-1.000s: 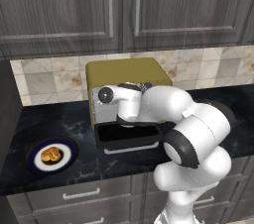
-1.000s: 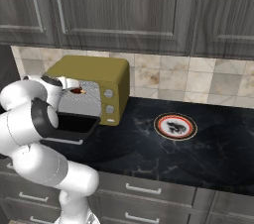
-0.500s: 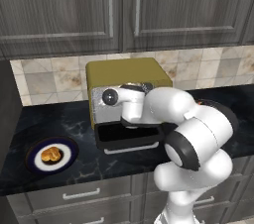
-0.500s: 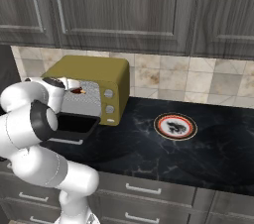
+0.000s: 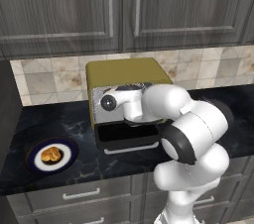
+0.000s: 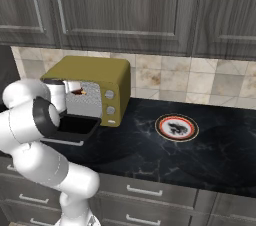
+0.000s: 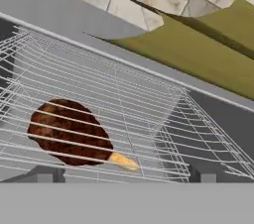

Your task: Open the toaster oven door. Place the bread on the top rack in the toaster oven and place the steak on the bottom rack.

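The olive toaster oven (image 5: pixel 126 72) (image 6: pixel 97 70) stands on the counter. The toaster oven door (image 5: pixel 128 138) (image 6: pixel 75 126) hangs open, flat in front. My hand reaches into the oven's mouth. My gripper (image 7: pixel 124 176) is open, with its fingertips (image 7: pixel 44 173) wide apart and nothing between them. The steak (image 7: pixel 69 131) (image 6: pixel 77 89), red-brown with a pale orange tip, lies inside just ahead of the gripper. Wires of the top rack (image 7: pixel 129 77) cross in front of it, and I cannot tell which rack bears it. The bread (image 5: pixel 50 154) sits on a blue-rimmed plate (image 5: pixel 67 144) to the oven's left.
A red-rimmed plate (image 6: pixel 176 118) with a dark mark in its middle lies on the black counter right of the oven. Grey wall cabinets hang above, and drawers run below the counter's front edge. My arm's elbow (image 5: pixel 191 134) stands in front of the oven.
The arm has sunk slightly at the oven's mouth. The jaws stay open and the steak, the bread and the door have not moved.
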Controlling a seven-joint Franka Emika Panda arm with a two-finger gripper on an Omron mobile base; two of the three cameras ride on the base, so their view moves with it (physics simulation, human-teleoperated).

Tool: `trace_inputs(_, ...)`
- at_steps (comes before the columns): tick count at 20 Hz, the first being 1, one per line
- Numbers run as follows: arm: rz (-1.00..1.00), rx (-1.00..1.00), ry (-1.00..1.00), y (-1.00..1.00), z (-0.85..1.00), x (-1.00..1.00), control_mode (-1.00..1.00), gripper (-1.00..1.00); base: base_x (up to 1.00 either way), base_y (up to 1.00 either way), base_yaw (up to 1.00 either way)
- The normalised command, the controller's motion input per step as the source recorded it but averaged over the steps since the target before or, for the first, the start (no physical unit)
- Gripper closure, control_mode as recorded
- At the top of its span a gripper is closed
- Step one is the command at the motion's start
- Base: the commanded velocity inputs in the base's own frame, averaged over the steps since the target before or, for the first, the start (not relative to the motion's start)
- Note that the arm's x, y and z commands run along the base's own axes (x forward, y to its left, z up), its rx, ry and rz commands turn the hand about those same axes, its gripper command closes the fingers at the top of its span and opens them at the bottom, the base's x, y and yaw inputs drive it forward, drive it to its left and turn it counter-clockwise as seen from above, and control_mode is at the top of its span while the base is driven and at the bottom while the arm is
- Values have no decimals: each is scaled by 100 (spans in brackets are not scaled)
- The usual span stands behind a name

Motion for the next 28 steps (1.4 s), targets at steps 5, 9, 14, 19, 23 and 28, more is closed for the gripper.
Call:
trace_inputs(5,4,0,0,1,-13,12,-100,-100,0,0,0)
trace_inputs(9,7,0,5,0,0,0,-100,-100,0,0,0)
trace_inputs(14,10,0,3,1,2,-9,-100,-100,0,0,0)
trace_inputs(19,18,1,-2,19,15,-5,-100,-100,0,0,0)
trace_inputs(23,8,0,-2,21,20,2,-100,-100,0,0,0)
trace_inputs(28,3,0,0,26,11,1,-100,-100,0,0,0)
